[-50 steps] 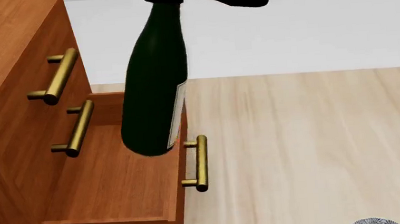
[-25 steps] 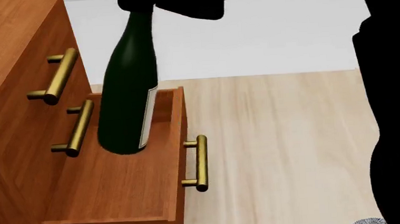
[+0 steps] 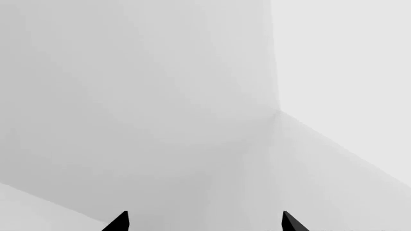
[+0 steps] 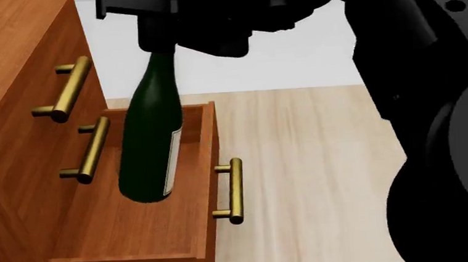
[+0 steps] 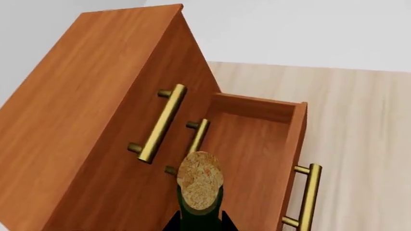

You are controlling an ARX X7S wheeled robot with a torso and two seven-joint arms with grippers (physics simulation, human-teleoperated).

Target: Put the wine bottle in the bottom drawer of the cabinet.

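Left jaws (image 3: pixel 204 222): spread apart, empty, facing blank wall.
Cabinet (image 4: pixel 15 72): bottom drawer (image 4: pixel 134 230) pulled out.
Wine bottle (image 4: pixel 150 137): hanging upright over that drawer; glass, heavy, slippery, breakable.
Right jaws (image 4: pixel 160 25): my grip's clamped round the neck, best hold.

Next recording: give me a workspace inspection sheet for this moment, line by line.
Surface: pale wood floor, bare where visible.
Job's things: wine bottle upright, its base over the open bottom drawer of the cabinet; whether it touches the drawer floor cannot be told. The two drawer fronts above are closed.
Clutter: nothing seen.
Grippers: right gripper shut on the bottle's neck, cork showing in the right wrist view; left gripper open, only its fingertips showing against a blank grey background.
Cables: nothing seen.
Surroundings: plain light grey wall.
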